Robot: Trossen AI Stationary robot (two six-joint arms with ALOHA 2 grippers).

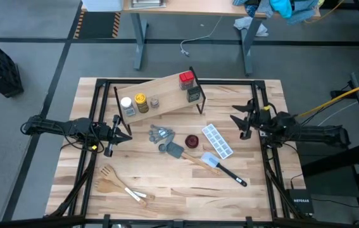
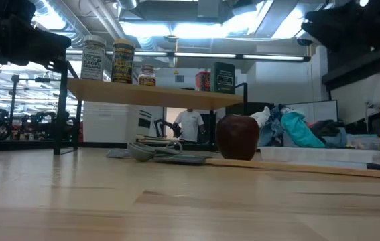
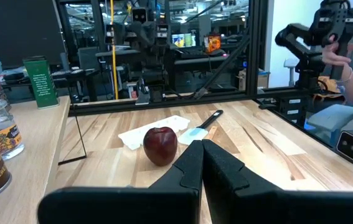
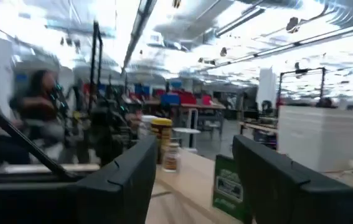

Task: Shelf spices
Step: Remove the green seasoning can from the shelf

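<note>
All five spices stand on the shelf, upper centre of the high view. Left gripper, centre left, fingers pressed together, holds nothing. Right gripper, centre right, fingers spread, holds nothing.

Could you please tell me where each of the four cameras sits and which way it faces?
High view: overhead, straight down; both arms flank the shelf.
Low view: tabletop level, looking across at the shelf's underside; arms overhead.
Left wrist view: past the shut left gripper toward the dark-red apple.
Right wrist view: between the open right gripper fingers toward the shelf.
All four share the shelf.
</note>
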